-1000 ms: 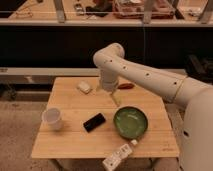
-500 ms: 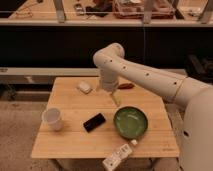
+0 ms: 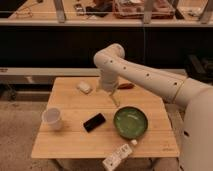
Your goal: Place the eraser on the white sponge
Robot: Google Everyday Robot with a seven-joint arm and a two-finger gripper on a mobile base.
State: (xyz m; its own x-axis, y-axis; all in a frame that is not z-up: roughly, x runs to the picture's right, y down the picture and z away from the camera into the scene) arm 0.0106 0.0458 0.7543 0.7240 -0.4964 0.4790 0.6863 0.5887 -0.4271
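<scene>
The eraser [image 3: 94, 122] is a flat black block lying on the wooden table [image 3: 65, 145], left of the green bowl. The white sponge [image 3: 84, 87] is a small off-white pad at the back left of the table. My gripper [image 3: 115, 100] hangs from the white arm over the table's middle, pointing down, between the sponge and the bowl. It is above and to the right of the eraser and holds nothing that I can see.
A green bowl [image 3: 130, 121] sits right of the eraser. A white cup [image 3: 53, 119] stands at the left. A white remote-like bar [image 3: 117, 157] lies at the front edge. A red-brown object [image 3: 126, 86] lies at the back. A dark counter runs behind the table.
The gripper has stayed in place. The objects have not moved.
</scene>
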